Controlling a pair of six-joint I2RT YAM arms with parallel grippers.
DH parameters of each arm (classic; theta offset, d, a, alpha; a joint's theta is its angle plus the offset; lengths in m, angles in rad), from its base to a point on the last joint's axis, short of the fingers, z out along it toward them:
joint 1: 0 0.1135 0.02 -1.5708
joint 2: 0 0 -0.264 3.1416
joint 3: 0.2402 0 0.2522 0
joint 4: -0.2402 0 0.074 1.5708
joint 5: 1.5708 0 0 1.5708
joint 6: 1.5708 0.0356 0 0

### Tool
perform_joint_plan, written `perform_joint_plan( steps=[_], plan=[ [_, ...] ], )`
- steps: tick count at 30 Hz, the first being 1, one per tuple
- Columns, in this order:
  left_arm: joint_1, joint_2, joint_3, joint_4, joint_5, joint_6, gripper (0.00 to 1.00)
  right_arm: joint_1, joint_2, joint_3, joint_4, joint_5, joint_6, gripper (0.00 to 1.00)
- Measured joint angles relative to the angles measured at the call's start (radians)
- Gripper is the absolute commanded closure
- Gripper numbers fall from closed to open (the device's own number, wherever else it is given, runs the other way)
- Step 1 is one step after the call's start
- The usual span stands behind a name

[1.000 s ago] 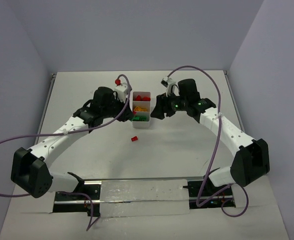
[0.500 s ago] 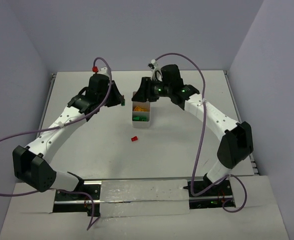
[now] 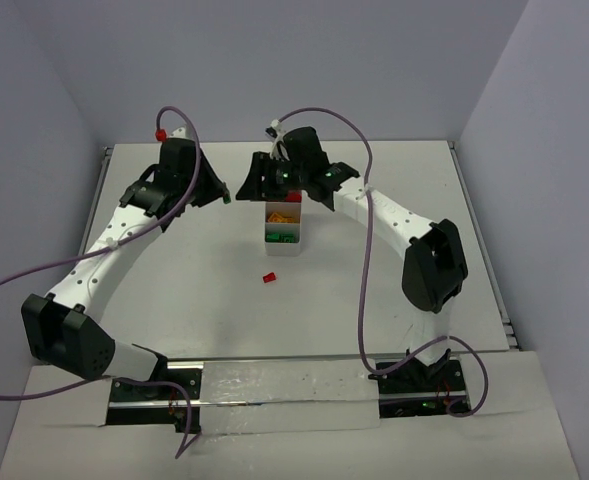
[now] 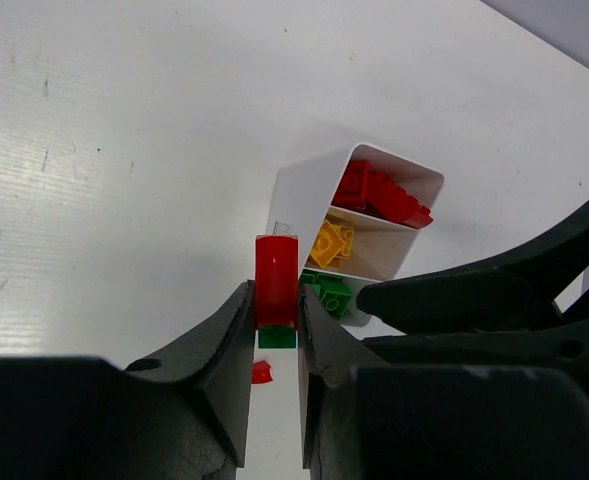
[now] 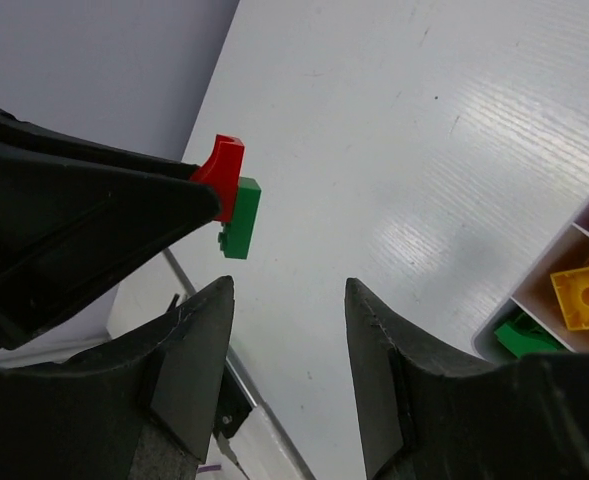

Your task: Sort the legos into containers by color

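My left gripper (image 4: 275, 312) is shut on a two-colour stack (image 4: 276, 280), a red brick above a green one, held in the air. In the top view it (image 3: 226, 196) hangs left of the tray's far end. My right gripper (image 5: 289, 290) is open and empty, facing the stack (image 5: 232, 196) tip to tip, a short gap away; the top view shows it (image 3: 246, 188) too. The white tray (image 4: 294, 205) holds red (image 4: 379, 195), yellow (image 4: 332, 242) and green (image 4: 331, 295) bricks, one colour per compartment. One loose red brick (image 3: 269, 277) lies on the table near of the tray (image 3: 283, 251).
The right arm's wrist covers the tray's far compartment in the top view. The table's raised edges run along the left (image 3: 92, 210) and right (image 3: 479, 250). A metal rail (image 3: 284, 375) lies at the near edge between the arm bases.
Both arms have swung toward the far side and to the left. The left gripper rose with the stack, and the right gripper crossed over the tray's far end to face it.
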Motion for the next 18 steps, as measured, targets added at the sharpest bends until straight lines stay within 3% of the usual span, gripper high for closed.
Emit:
perform_joint_plan(
  steps=[18],
  plan=[
    [0.031, 0.0, 0.0, -0.004, 0.053, -0.033, 1.0, 0.049, 0.105, 0.109, 0.011, -0.025, 0.045, 0.46]
  ],
)
